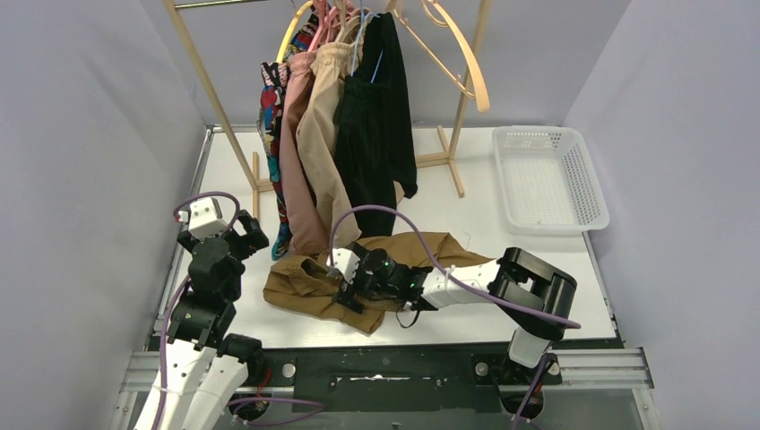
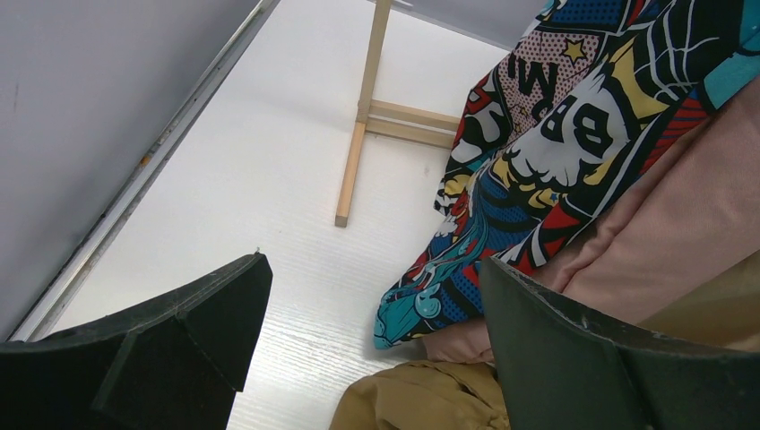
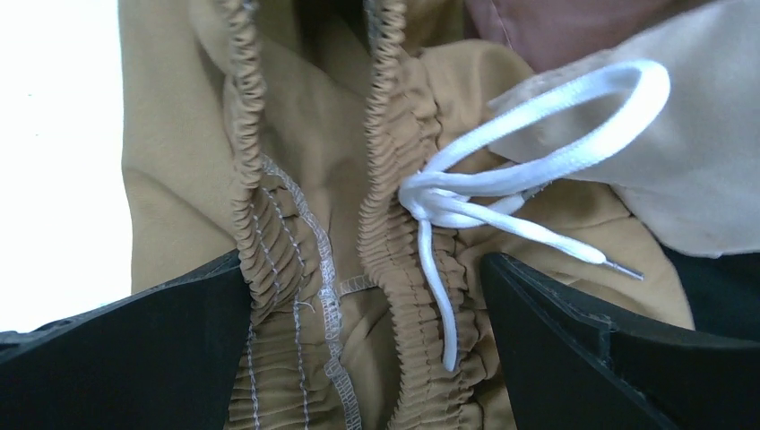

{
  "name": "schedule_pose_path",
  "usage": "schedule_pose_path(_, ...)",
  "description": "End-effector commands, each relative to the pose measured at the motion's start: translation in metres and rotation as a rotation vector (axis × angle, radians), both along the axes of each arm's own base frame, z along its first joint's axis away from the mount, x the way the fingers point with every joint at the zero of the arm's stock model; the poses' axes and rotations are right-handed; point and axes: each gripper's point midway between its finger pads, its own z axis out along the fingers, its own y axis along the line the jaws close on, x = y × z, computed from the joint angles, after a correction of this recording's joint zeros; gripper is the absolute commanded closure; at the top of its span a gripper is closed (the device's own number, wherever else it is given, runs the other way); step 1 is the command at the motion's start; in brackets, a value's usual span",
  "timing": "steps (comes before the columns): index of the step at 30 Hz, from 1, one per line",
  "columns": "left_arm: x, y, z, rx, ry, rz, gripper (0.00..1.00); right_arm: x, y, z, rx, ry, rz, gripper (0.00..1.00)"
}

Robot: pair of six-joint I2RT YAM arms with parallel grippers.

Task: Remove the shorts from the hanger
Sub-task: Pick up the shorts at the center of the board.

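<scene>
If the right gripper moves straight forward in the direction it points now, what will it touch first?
Most likely the gathered elastic waistband of the mustard-brown shorts. It lies directly ahead of the open right gripper, with the white drawstring just beside it. Depth is hard to judge.

Comic-print shorts (image 2: 574, 134): bold white letters, roughly "BB", with a partial "W" or "M" beside them, seen from my left wrist. I can read no other text.

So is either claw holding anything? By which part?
Nothing is held. The right gripper hangs open over the waistband of the mustard shorts; the left gripper is open too.
</scene>
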Motion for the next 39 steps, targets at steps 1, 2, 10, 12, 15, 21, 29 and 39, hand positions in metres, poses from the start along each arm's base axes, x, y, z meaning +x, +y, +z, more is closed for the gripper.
schedule_pose_path(1, 0.005, 0.0, 0.015, -0.004, -0.059, 0.001, 0.13, -0.001, -0.009, -0.02, 0.029, 0.169, -0.015, 0.02)
schedule_pose_path(2, 0.005, 0.0, 0.015, -0.005, -0.06, 0.0, 0.13, -0.005, -0.011, -0.028, -0.004, 0.188, 0.001, 0.02)
schedule_pose_path(10, 0.005, 0.001, 0.015, -0.003, -0.06, 0.002, 0.13, -0.039, -0.019, -0.036, -0.133, 0.315, 0.099, 0.67)
schedule_pose_path(12, 0.005, 0.001, 0.015, -0.004, -0.058, 0.001, 0.13, -0.036, -0.019, -0.02, -0.118, 0.292, 0.081, 0.97)
schedule_pose_path(15, 0.005, 0.0, 0.015, -0.003, -0.058, 0.0, 0.13, -0.033, -0.018, 0.019, -0.054, 0.235, 0.081, 1.0)
schedule_pose_path(21, 0.005, -0.001, 0.017, -0.006, -0.065, -0.009, 0.13, -0.034, -0.028, 0.131, 0.188, 0.038, 0.083, 0.98)
schedule_pose_path(29, 0.004, -0.001, 0.018, -0.011, -0.072, -0.011, 0.13, -0.026, -0.098, 0.257, 0.432, -0.151, -0.134, 1.0)
schedule_pose_path(39, 0.004, 0.0, 0.018, -0.01, -0.073, -0.007, 0.13, 0.0, -0.224, 0.168, 0.372, 0.143, -0.978, 1.0)
